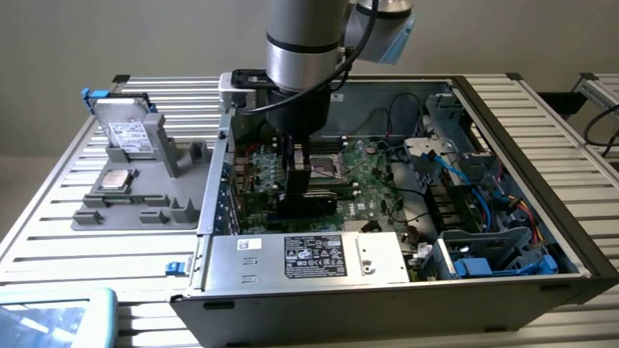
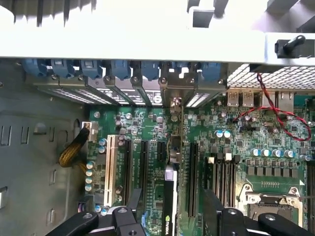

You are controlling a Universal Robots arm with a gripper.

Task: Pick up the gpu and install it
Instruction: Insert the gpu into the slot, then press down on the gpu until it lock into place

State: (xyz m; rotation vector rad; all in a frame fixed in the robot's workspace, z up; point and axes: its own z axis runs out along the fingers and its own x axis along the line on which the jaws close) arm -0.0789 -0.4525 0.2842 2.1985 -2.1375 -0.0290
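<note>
Inside computer case [image 1: 522, 145], above motherboard [image 2: 236, 147]: tool [image 2: 170, 216] hanging with jaws apart, straddling gpu [image 2: 170, 196], which is standing edge-on in slot, apparently seated.

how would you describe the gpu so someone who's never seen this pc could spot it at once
Start at the open computer case and its green motherboard. In the row of long black expansion slots, one holds the gpu, standing on edge between the open gripper fingers. Unlike the empty slots beside it, it is a thin black card whose silver end bracket meets the case's rear wall.
</note>
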